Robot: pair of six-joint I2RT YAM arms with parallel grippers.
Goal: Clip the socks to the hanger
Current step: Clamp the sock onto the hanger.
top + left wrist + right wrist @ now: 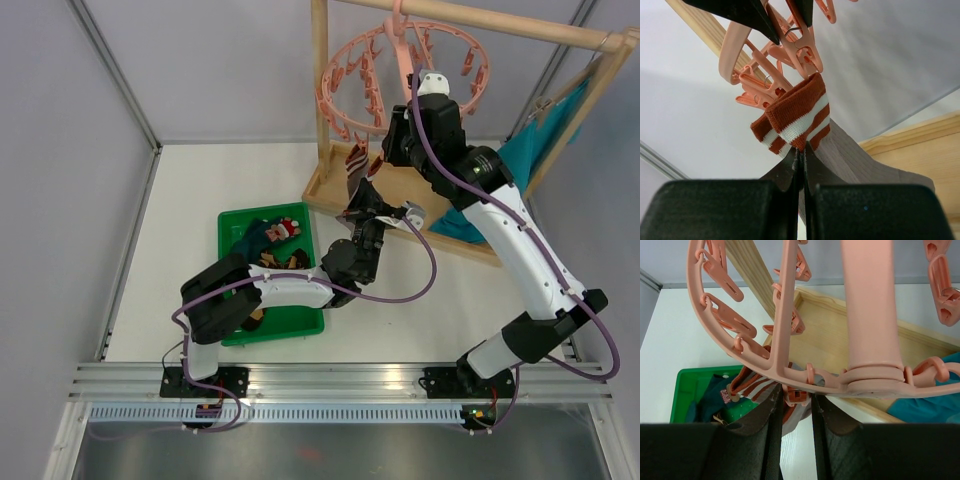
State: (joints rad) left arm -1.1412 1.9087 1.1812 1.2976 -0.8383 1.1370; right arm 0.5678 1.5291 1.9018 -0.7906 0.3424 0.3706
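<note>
The pink round hanger hangs from the wooden rail. My left gripper is shut on the grey-brown sock just below its red-and-white striped cuff. It holds the cuff up against the pink clip pegs. My right gripper is closed on one clip peg under the hanger ring, right above the cuff. The dark teal sock and the argyle sock lie in the green bin.
The green bin sits left of the wooden rail frame's base tray. A bright teal cloth hangs at the right. Grey walls enclose the table.
</note>
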